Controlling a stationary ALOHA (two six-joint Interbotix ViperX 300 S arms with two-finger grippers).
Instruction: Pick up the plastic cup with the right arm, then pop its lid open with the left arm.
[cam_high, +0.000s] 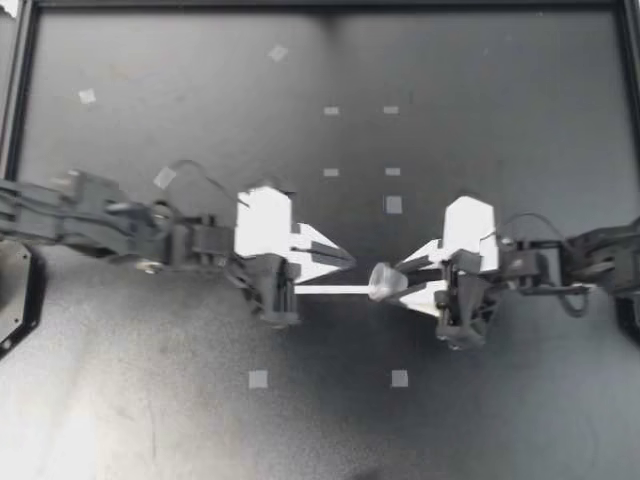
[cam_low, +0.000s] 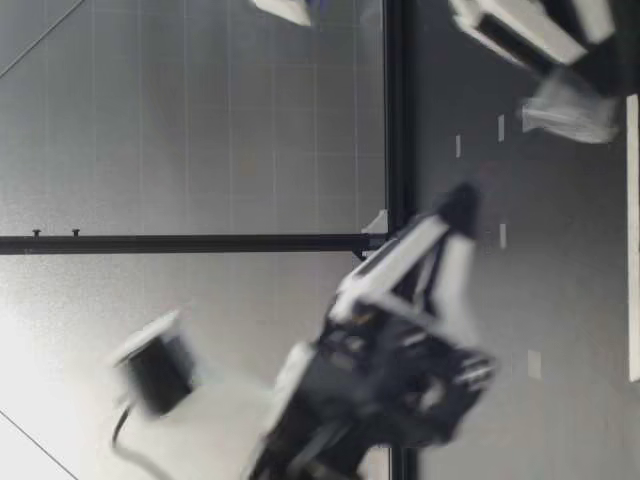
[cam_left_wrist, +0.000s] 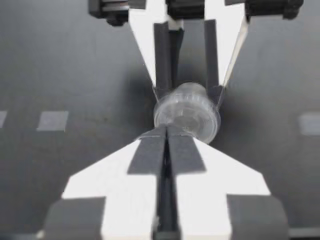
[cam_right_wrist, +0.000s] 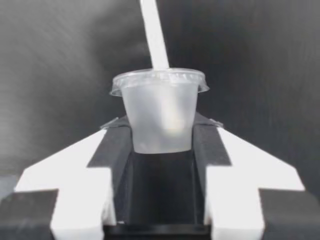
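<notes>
A small clear plastic cup (cam_high: 385, 282) with a lid sits between the fingers of my right gripper (cam_high: 401, 282), which is shut on its sides. In the right wrist view both pads press the cup (cam_right_wrist: 162, 107) from two sides, its lid pointing away. My left gripper (cam_high: 345, 262) faces it from the other side, shut, with nothing visible between its pads (cam_left_wrist: 150, 150); its tips are just short of the lid (cam_left_wrist: 187, 112). A thin white strip (cam_high: 330, 290) runs from under the left gripper toward the cup. In the low view the cup (cam_low: 570, 105) hangs slightly above the table.
Small grey tape squares (cam_high: 258, 379) dot the dark table (cam_high: 480, 120), one (cam_high: 393, 204) just behind the grippers. A black frame (cam_high: 20, 90) borders the table at the back and sides.
</notes>
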